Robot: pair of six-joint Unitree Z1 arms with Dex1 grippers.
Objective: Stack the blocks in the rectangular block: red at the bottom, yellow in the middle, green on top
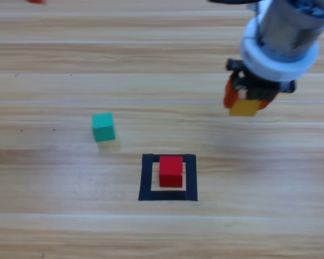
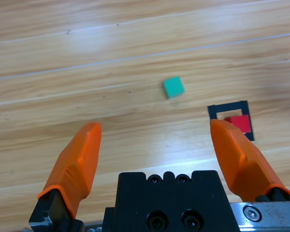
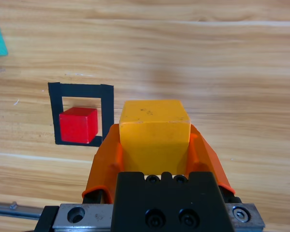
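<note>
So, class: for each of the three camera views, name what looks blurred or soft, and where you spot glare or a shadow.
High view: the right gripper holding the yellow cube is soft; the green cube casts a faint shadow. Left wrist view: pale glare patches on the table; the open left gripper is sharp. Right wrist view: yellow cube crisp, red cube shaded on its right face.
</note>
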